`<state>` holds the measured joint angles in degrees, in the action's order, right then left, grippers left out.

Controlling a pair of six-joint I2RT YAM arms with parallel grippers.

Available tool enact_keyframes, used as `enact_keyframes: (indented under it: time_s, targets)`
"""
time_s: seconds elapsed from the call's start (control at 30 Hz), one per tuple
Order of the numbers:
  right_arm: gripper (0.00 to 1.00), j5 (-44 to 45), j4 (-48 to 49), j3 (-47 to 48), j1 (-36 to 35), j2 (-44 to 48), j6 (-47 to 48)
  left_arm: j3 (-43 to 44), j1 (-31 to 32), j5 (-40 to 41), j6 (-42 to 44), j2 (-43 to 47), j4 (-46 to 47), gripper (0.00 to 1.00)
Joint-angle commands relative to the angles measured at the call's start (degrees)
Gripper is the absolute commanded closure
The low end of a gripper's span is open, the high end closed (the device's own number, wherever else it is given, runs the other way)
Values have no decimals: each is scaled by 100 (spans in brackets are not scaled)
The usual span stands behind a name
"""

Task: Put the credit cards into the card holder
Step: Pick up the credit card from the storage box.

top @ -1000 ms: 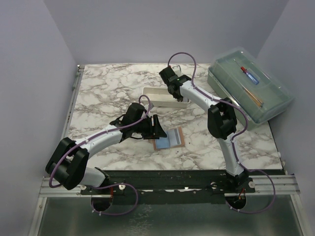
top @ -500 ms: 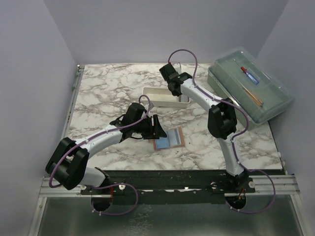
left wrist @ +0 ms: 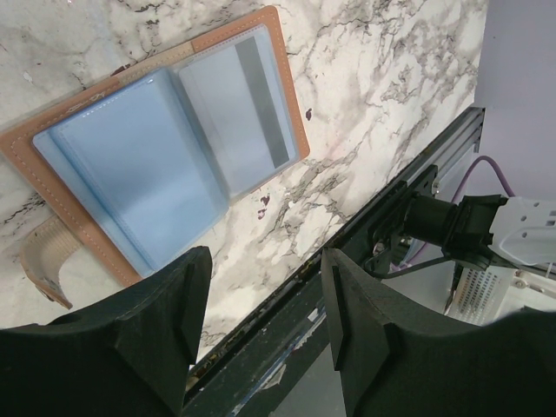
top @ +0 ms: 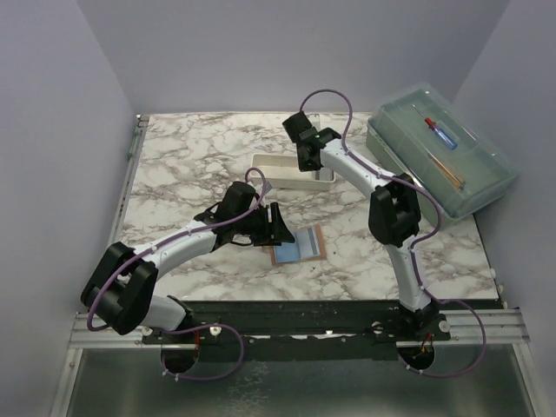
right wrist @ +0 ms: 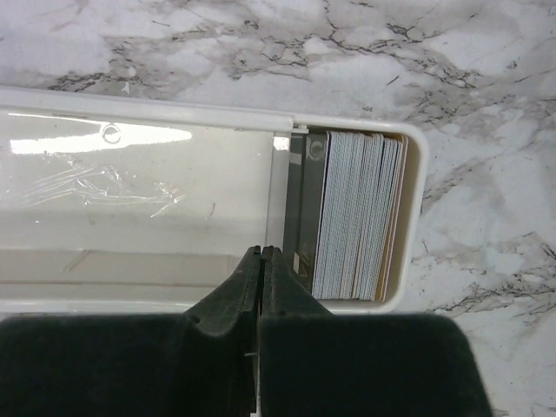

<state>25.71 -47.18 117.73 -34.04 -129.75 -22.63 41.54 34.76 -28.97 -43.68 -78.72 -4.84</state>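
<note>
The right gripper [right wrist: 261, 254] is being held pressed together at the white tray [right wrist: 139, 97], beside the credit cards [right wrist: 356, 213] stacked at its end; possibly a card edge is being pinched. The left gripper [left wrist: 265, 265] is being held spread over the opened card holder [left wrist: 174, 148], near the tray.

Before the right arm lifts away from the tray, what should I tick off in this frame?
1. card holder lying open, inside panels facing up: ok.
2. left gripper open and holding nothing: ok.
3. credit cards standing on edge in a stack at one end of the white tray: ok.
4. right gripper shut, low over the tray beside the stack: ok.
5. A card actually pinched between the right fingers: cannot tell; none shows between them.
</note>
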Motion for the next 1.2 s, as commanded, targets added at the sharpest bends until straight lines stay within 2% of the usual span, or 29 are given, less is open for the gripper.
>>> enact_keyframes:
  time_s: [0.0, 0.07, 0.13, 0.23, 0.43, 0.73, 0.93, 1.17]
  targets:
    - [100, -214, 226, -240, 56, 437, -190, -72, -5, 49, 9, -42, 89, 41]
    - [95, 56, 167, -195, 56, 369, -65, -68, -4, 49, 11, -54, 89, 41]
    - [78, 359, -114, 24, 56, 170, 8, -52, -5, 44, 11, -62, 89, 41]
    - [61, 604, -380, 266, 56, -92, 92, -38, -5, 41, 21, -88, 95, 41]
    - [46, 720, -308, 299, 52, -283, 196, -36, -5, 41, 18, -89, 92, 40]
    - [39, 1390, -521, 601, -18, -701, 419, -46, -13, 52, 19, -79, 89, 40]
    - [39, 1684, -525, 501, -30, -774, 515, -38, -9, 16, -26, -49, 89, 39]
    - [44, 1699, -409, 314, -38, -735, 540, -42, -44, -56, -70, -46, 106, 38]
